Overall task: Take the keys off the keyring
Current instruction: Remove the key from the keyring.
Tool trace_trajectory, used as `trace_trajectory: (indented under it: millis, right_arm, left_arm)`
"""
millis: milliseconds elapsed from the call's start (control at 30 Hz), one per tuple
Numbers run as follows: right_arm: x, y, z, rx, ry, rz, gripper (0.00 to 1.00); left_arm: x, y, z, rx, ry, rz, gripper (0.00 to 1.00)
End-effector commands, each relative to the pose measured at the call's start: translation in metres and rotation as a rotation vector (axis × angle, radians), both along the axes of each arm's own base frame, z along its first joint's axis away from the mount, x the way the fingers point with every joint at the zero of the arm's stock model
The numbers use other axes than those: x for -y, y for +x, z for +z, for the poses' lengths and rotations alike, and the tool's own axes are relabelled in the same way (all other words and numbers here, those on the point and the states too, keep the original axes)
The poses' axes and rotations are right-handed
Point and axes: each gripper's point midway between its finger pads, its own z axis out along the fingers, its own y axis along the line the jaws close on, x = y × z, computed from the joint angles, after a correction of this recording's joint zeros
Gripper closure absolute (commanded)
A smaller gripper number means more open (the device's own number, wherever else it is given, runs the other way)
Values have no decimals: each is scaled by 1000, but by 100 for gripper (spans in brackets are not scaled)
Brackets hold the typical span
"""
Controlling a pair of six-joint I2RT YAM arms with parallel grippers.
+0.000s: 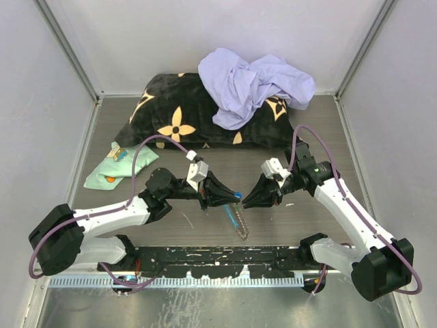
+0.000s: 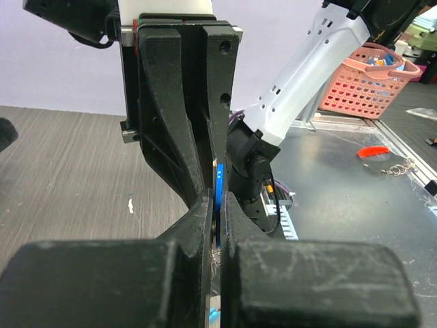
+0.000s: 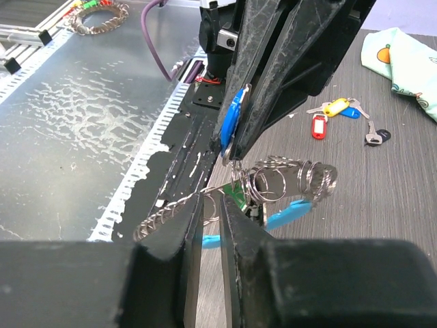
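Clamping tight on a small blue tag [image 3: 232,123], the left gripper [image 2: 218,212] has its fingers pressed together with the plastic edge-on between them. Facing it, the right gripper [image 3: 212,212] is part open just short of the keyring [image 3: 287,181], with nothing between its fingertips. The chain hangs between the two arms above the table [image 3: 382,225], with its light-blue crescent [image 3: 293,208] dangling underneath and a green tag [image 3: 237,196] close to the right fingers. If the arms pull apart now, I'd worry that the smooth tag slips free, or that the lack of a right hold lets the whole chain trail after the left arm without the key coming off. By my count there are two grippers, one chain, one crescent and two tags at the chain. On the table beyond lie a yellow-tagged key [image 3: 336,107], a red-tagged key [image 3: 318,126], a blue-tagged key [image 3: 351,113] and one dark-headed key [image 3: 375,137].
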Motion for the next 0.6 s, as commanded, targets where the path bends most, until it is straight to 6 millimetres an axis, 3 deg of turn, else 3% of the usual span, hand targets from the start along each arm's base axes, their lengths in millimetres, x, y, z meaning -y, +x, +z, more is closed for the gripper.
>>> trace_trajectory:
  millis: [0,567]
  right_arm:
    - [-3,1,1,-4,10,13,79]
    - [-8,14,-5,-31,-27,-22,78]
  left_arm:
    - [-1,2,50,104,-147,12,100]
    - [3,4,56,75,-184,12,100]
